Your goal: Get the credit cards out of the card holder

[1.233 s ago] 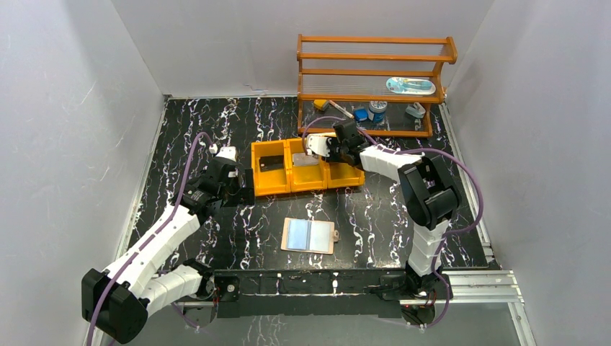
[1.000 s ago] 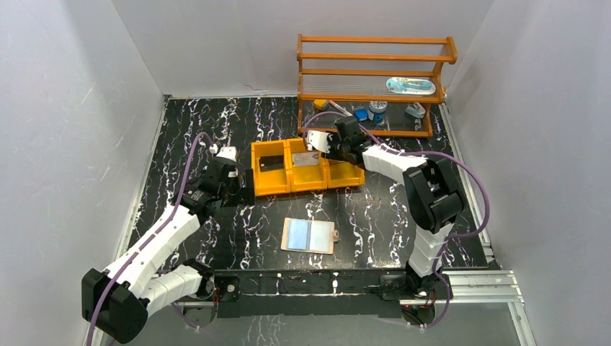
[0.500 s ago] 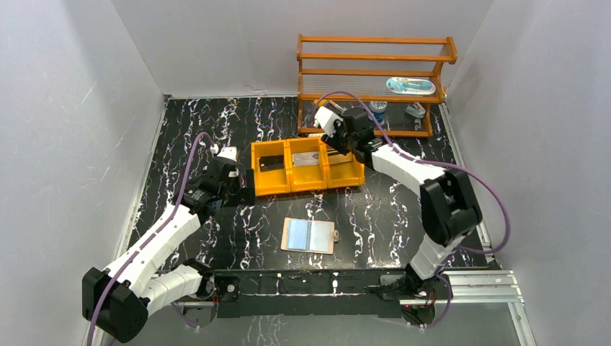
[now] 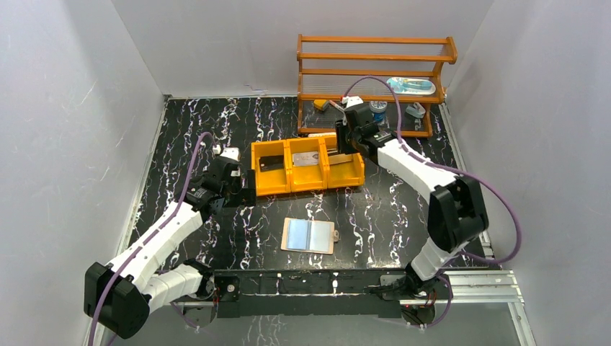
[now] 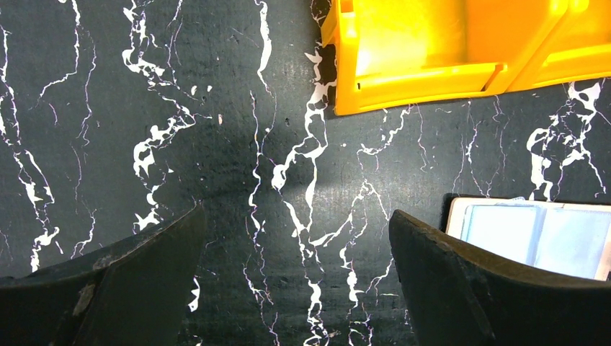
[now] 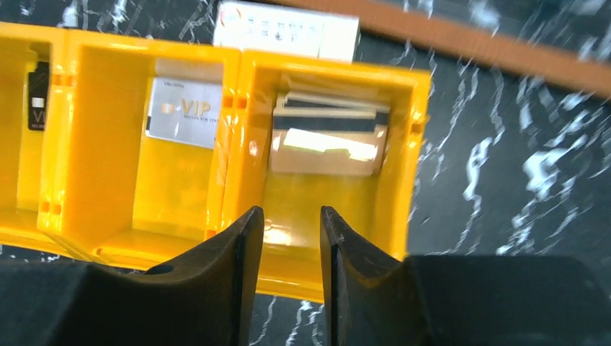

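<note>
The card holder [image 4: 308,235] lies open and flat near the front edge, silvery blue inside with a tan rim; its corner shows in the left wrist view [image 5: 533,234]. I cannot tell whether any card is in it. The credit cards lie in the orange tray [image 4: 275,189]: a black one [image 6: 37,104] on the left, a silver VIP one [image 6: 184,112] in the middle, tan ones [image 6: 328,140] on the right. My right gripper [image 6: 292,213] hovers over the right compartment, jaws slightly apart and empty. My left gripper [image 5: 297,216] stands wide open over bare table, left of the holder.
A wooden shelf rack [image 4: 375,58] with small items stands behind the tray, close to the right arm. A white printed card or box [image 6: 288,29] lies between the tray and the rack. Grey walls close in the table on three sides.
My right arm has risen from near the back of the tray's right compartment, and its gripper has turned. The left arm has barely moved.
</note>
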Tool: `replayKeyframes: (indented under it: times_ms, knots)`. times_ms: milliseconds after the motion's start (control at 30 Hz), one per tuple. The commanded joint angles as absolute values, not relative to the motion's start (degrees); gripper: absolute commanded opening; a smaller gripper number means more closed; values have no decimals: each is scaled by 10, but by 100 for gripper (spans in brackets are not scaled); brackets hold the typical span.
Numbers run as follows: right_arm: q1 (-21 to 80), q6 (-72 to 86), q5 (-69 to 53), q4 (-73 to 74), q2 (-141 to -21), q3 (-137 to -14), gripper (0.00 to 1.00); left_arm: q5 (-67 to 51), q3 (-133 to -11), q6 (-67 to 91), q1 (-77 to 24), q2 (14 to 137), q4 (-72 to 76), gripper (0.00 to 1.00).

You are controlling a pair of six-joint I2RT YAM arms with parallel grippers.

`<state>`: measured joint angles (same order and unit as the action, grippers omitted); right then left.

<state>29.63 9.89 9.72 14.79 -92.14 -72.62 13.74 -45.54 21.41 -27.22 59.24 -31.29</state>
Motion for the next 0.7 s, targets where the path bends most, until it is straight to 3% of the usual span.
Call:
replayKeyframes:
  times_ms: [0,667]
  knots:
    - [295,246,98,246,-965,-771,40,134,-460,207,-271,590,-310,98]
    - [295,300,137,293,-1119,-840,39,137,-460,207,-271,588,-310,98]
